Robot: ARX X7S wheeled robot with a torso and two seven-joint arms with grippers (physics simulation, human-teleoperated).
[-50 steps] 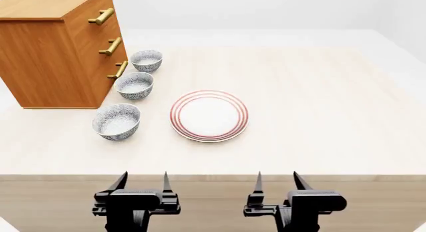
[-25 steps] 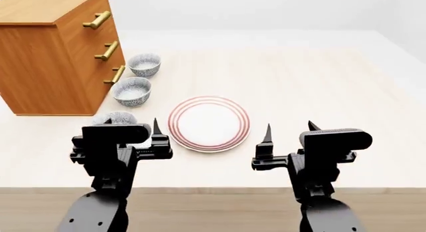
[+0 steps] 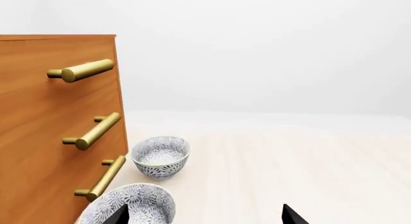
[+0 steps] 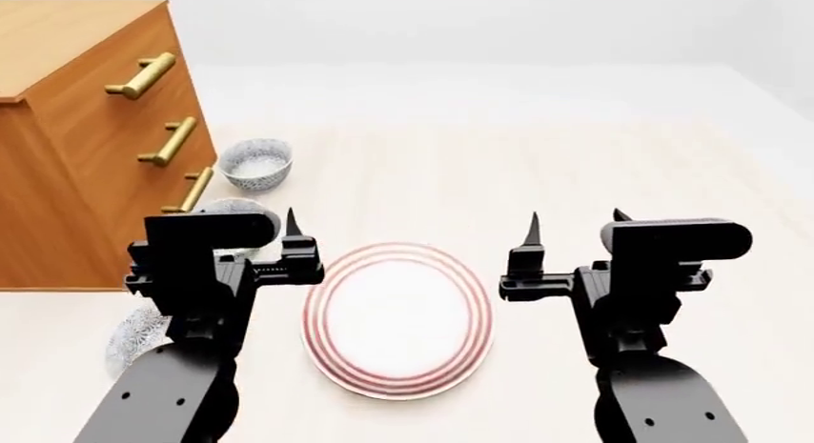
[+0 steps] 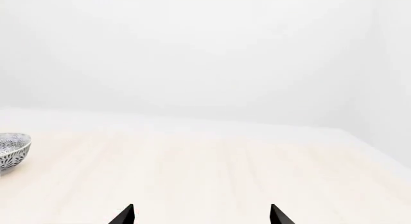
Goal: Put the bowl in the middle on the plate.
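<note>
Approach stage: beside the drawer chest (image 4: 90, 129), the left gripper (image 4: 254, 235), jaws wide and empty, nears the middle bowl (image 4: 239, 214); next, grasp its rim.

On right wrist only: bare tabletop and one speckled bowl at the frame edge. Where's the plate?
Observer: The plate lies on the table, between the two arms in the head view.
Operator: And the middle bowl?
Observer: The middle bowl sits beside the drawer cabinet, just ahead of the left gripper and offset toward the cabinet side.
Operator: Either gripper holding anything?
Observer: No. The left gripper and the right gripper are both open and empty.
</note>
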